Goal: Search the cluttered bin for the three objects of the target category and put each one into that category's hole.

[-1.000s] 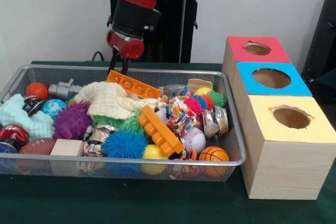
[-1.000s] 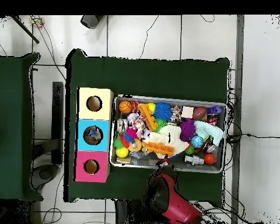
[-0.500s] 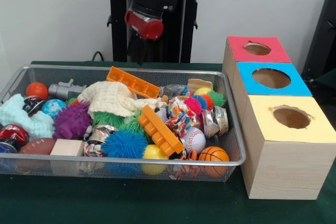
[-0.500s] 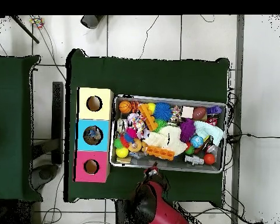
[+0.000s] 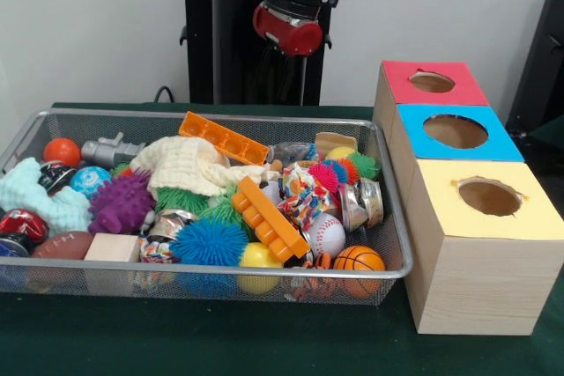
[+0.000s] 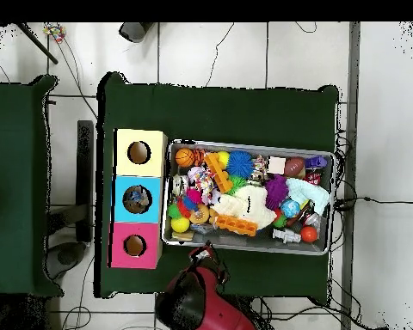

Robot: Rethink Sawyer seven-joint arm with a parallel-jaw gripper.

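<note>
My gripper (image 5: 284,77) hangs above the table behind the wire bin (image 5: 394,209), off the bin's far rim and level with its right half; it holds nothing I can see. In the overhead view the gripper (image 6: 203,253) sits just outside the bin (image 6: 244,249), near the red-topped box (image 6: 124,258). The bin is heaped with toys: a long orange brick (image 5: 223,140) on a cream cloth (image 5: 185,167), a second orange brick (image 5: 269,217), a blue spiky ball (image 5: 209,242), a purple spiky ball (image 5: 121,202), a baseball (image 5: 326,233) and a basketball (image 5: 359,260).
Three wooden boxes stand in a row right of the bin, each with a round hole on top: red (image 5: 405,92), blue (image 5: 414,121) and yellow (image 5: 458,217). In the overhead view something lies inside the blue box (image 6: 124,185).
The arm has risen from the bin's far rim by the long orange brick and swung right in the front view, towards the boxes. The brick stays on the cloth.
</note>
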